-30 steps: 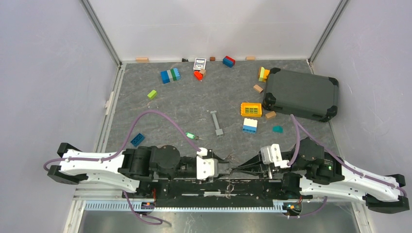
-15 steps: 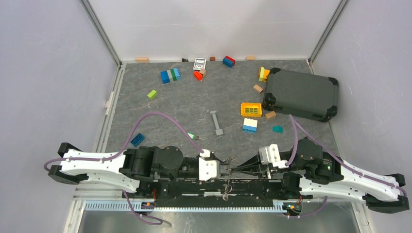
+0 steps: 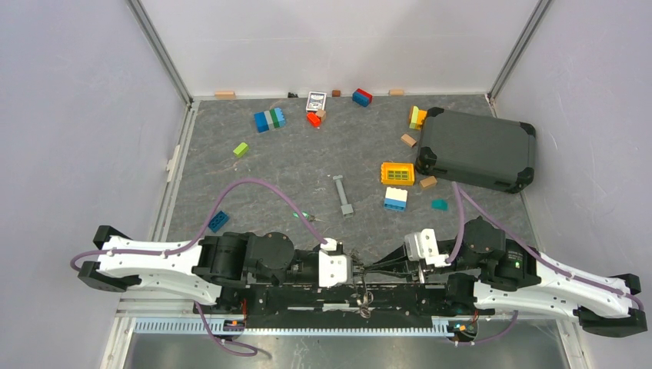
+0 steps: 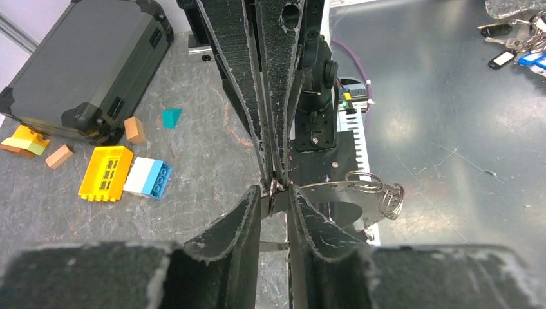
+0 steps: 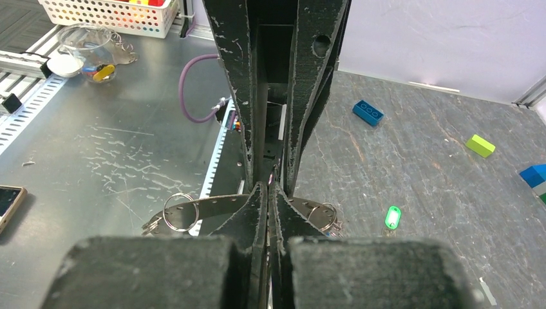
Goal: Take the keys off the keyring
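Note:
My two grippers meet tip to tip over the near table edge. My right gripper (image 5: 269,190) is shut on a thin silver keyring (image 4: 272,190). It shows in the top view (image 3: 369,268) too. My left gripper (image 4: 275,196) has its jaws a narrow gap apart around a curved perforated metal strip (image 4: 335,192), which spans that gap. The strip (image 5: 212,205) carries wire rings at both ends (image 5: 177,211). More rings (image 3: 361,296) dangle below the grippers. A key with a green head (image 5: 391,217) lies loose on the table (image 3: 304,215).
A dark case (image 3: 477,148) lies at the right. A yellow grid block (image 3: 397,172), a white and blue brick (image 3: 395,199), a long grey bar (image 3: 343,196) and a blue brick (image 3: 217,221) lie on the table beyond the arms.
My left gripper and my right gripper have hardly moved sideways, and the tips still meet. The dangling rings still hang below them.

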Action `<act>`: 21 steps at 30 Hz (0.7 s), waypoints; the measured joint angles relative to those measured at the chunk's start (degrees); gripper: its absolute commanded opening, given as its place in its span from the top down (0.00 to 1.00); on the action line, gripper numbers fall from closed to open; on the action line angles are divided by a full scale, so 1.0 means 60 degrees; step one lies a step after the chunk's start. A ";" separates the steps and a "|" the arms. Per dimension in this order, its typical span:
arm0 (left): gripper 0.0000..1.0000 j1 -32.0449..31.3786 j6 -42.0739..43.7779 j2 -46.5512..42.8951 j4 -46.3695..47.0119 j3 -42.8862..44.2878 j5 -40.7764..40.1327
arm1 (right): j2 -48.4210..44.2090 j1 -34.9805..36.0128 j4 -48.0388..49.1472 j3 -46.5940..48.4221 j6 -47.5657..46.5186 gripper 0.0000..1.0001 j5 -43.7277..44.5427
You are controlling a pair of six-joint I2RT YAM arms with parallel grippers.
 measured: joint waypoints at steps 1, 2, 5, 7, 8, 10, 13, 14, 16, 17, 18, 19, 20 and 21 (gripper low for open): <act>0.73 0.0004 0.0000 0.0011 0.0000 0.0000 0.0004 | 0.0004 0.0000 -0.0011 0.0000 0.0000 1.00 0.0000; 0.74 0.0000 0.0000 0.0029 0.0000 0.0000 0.0011 | 0.0004 0.0000 -0.0026 0.0000 0.0000 1.00 0.0004; 0.75 0.0000 0.0000 0.0069 -0.0004 0.0029 0.0080 | 0.0004 0.0000 -0.0036 0.0000 -0.0004 1.00 0.0007; 0.73 0.0000 0.0000 0.0098 -0.0004 0.0047 0.0149 | 0.0004 0.0000 -0.0040 0.0000 -0.0004 1.00 0.0011; 0.72 0.0000 0.0000 0.0106 -0.0007 0.0051 0.0168 | 0.0004 0.0000 -0.0040 0.0000 -0.0004 1.00 0.0011; 0.71 0.0000 0.0000 0.0106 -0.0004 0.0051 0.0175 | 0.0004 0.0000 -0.0044 0.0000 -0.0004 1.00 0.0022; 0.69 0.0004 0.0000 0.0113 0.0000 0.0051 0.0175 | 0.0004 0.0000 -0.0044 0.0000 -0.0004 1.00 0.0044; 0.69 0.0004 0.0000 0.0113 0.0000 0.0051 0.0175 | 0.0004 0.0000 -0.0044 0.0000 -0.0004 1.00 0.0047; 0.68 0.0004 0.0004 0.0113 0.0004 0.0051 0.0175 | 0.0004 0.0000 -0.0040 0.0000 -0.0004 1.00 0.0047; 0.68 0.0000 0.0004 0.0113 0.0004 0.0051 0.0175 | 0.0004 0.0000 -0.0044 0.0000 -0.0004 1.00 0.0047; 0.67 0.0000 0.0004 0.0113 0.0004 0.0051 0.0175 | 0.0004 0.0000 -0.0040 0.0000 -0.0004 1.00 0.0047; 0.65 0.0000 0.0004 0.0113 0.0004 0.0051 0.0175 | 0.0004 0.0000 -0.0040 0.0000 -0.0007 1.00 0.0051; 0.63 0.0004 0.0000 0.0113 0.0007 0.0051 0.0175 | 0.0004 0.0000 -0.0040 0.0000 -0.0011 1.00 0.0051; 0.60 0.0004 0.0004 0.0113 0.0011 0.0051 0.0175 | 0.0004 0.0000 -0.0040 0.0000 -0.0015 1.00 0.0051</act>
